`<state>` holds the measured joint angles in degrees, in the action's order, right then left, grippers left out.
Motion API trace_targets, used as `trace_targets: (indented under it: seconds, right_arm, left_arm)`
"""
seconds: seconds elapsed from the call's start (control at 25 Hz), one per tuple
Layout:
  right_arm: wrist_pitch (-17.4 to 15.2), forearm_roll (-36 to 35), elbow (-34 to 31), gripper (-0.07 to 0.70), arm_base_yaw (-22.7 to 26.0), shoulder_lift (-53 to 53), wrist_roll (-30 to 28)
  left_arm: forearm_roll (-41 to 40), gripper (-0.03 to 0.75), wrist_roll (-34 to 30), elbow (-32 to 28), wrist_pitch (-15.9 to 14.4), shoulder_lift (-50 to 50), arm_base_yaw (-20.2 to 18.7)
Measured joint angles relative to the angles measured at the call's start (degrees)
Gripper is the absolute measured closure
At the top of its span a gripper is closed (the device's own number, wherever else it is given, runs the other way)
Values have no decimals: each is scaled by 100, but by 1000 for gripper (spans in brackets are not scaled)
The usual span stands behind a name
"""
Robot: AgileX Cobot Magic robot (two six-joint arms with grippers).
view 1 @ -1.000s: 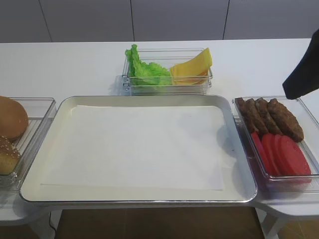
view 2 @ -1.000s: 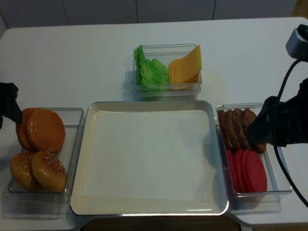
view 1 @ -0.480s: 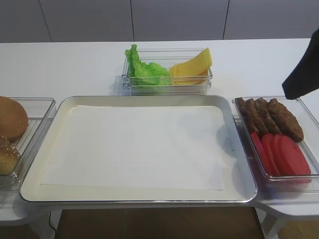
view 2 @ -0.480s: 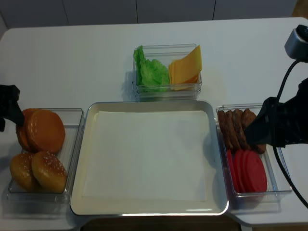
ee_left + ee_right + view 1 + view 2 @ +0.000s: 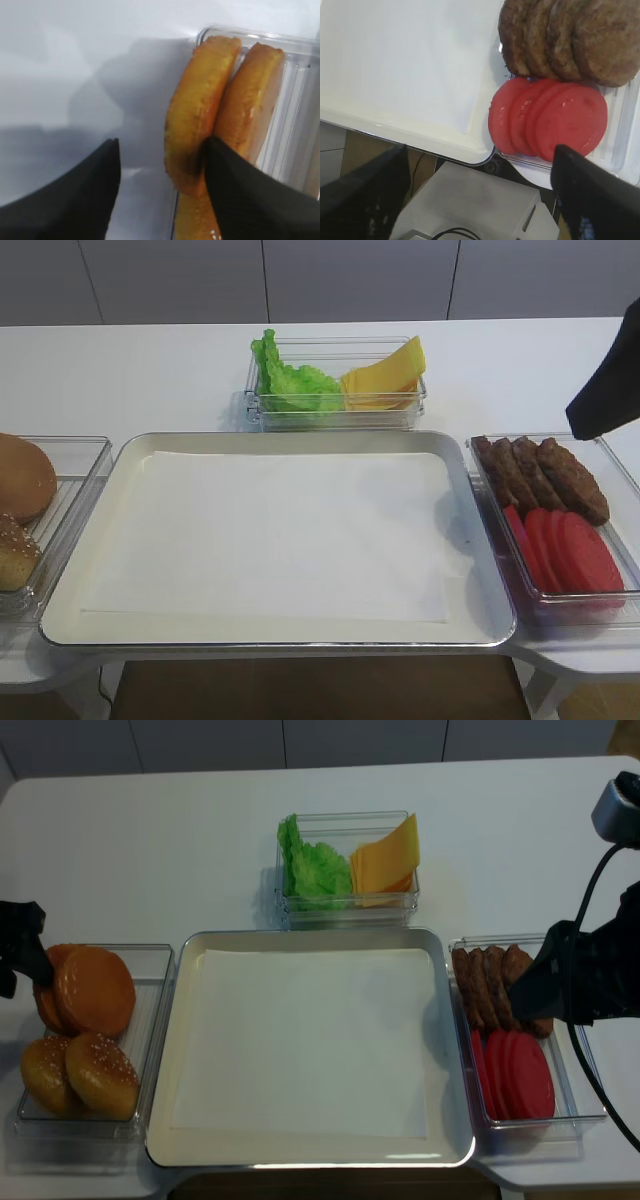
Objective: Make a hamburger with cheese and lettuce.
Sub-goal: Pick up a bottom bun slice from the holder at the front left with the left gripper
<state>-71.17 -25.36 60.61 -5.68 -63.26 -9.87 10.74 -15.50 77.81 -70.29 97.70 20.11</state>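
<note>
Jaws of the left gripper (image 5: 160,185) stand apart astride the outermost bun half (image 5: 197,112): one finger presses its inner face in the gap between the two upright halves, the other finger is still clear of its crust over the white table (image 5: 60,60). Compared with one second earlier, the gap has narrowed slightly and the gripper (image 5: 22,952) has dropped a little toward the bun tray (image 5: 150,1020) at 9 o'clock. Jaws of the right gripper (image 5: 480,195) stand released, holding nothing, unmoved above the tomato slices (image 5: 550,120) and meat patties (image 5: 570,40) at 3 o'clock. At 12 o'clock, a clear bin (image 5: 400,905) holds the lettuce (image 5: 315,865) on its left and the cheese (image 5: 385,855) on its right, both as before. At centre, the metal baking tray (image 5: 440,1145) with its sheet of parchment (image 5: 310,1040) carries no food. Two seeded bun tops (image 5: 85,1075) lie in the near end of the bun tray.
</note>
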Motion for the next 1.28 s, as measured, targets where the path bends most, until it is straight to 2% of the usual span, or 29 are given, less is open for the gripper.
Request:
trace_targets:
  seconds: [1.28]
  right_arm:
    - [0,0,0,-64,0,0,-4]
  left_arm:
    - [141,358,-65,44,0,147,0]
